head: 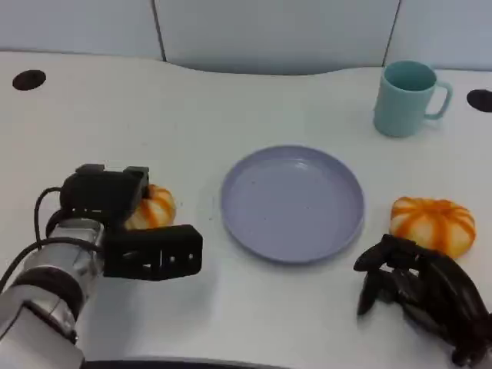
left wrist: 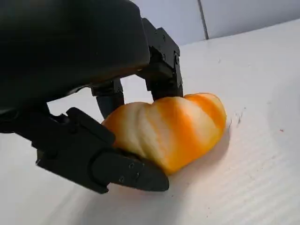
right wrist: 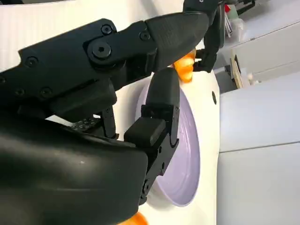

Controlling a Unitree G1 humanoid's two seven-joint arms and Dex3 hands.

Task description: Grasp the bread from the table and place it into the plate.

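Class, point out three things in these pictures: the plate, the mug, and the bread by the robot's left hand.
plate [head: 254, 223]: head view, on its bare lower left rim.
mug [head: 403, 104]: head view, on the middle of its teal wall.
bread [left wrist: 173, 129]: left wrist view, on its striped top, between the fingers.

Head view high over the table [head: 231, 115]; both wrist views low, close, one showing the plate [head: 292, 204].

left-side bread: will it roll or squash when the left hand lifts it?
The bread is a rounded, lobed bun lying on the flat table, so it could rock or roll if nudged. It looks soft, so it would probably squash under a firm squeeze. The left hand has fingers on both sides, which should steady it.
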